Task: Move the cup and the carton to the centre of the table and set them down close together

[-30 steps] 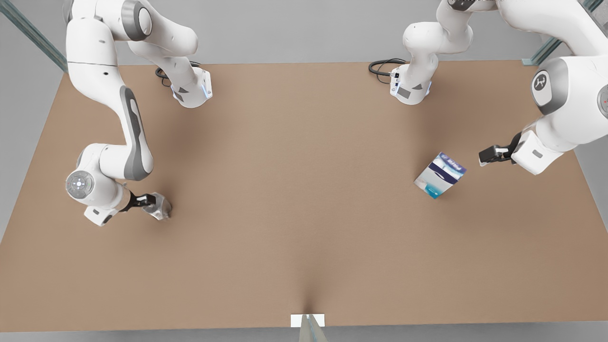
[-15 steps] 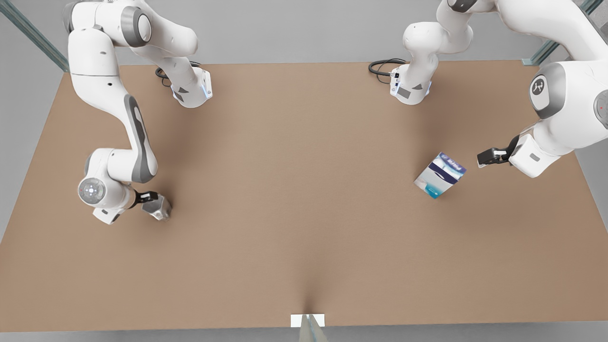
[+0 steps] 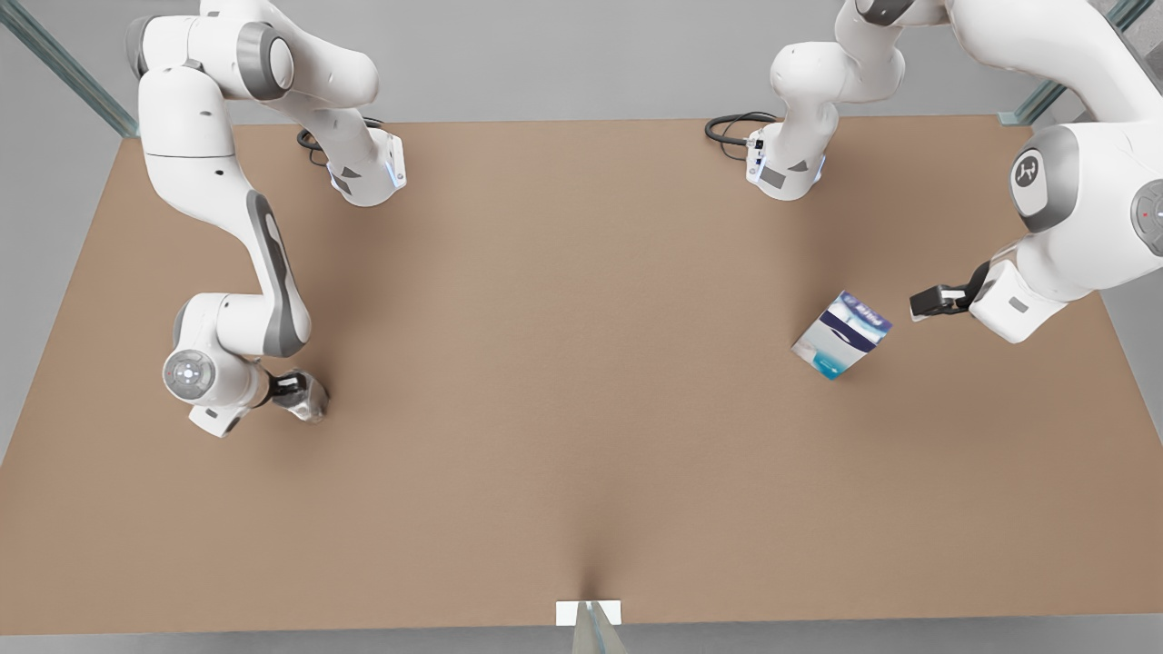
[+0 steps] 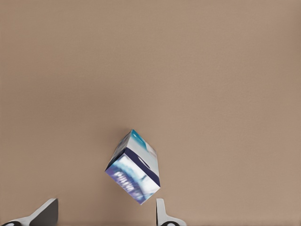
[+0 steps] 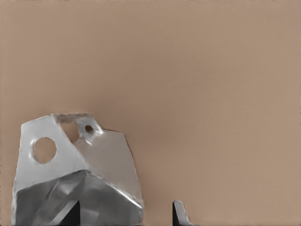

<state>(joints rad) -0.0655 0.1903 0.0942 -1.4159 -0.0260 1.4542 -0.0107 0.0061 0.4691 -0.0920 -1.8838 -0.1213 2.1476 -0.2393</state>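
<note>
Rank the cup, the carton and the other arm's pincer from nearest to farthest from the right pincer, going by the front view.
1. The cup: right at the right pincer, at the front view's left.
2. The carton: far across the table, toward the front view's right.
3. The left pincer: just beyond the carton, nearest the right edge.

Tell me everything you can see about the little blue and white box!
The carton is a small rectangular box with white and light grey sides, a dark blue band with white print and a turquoise end. It looks like printed card. It sits askew on the brown table, toward the front view's right, far from the centre. Nothing grips it: the left gripper hovers just beside it, fingers open and apart from it.
</note>
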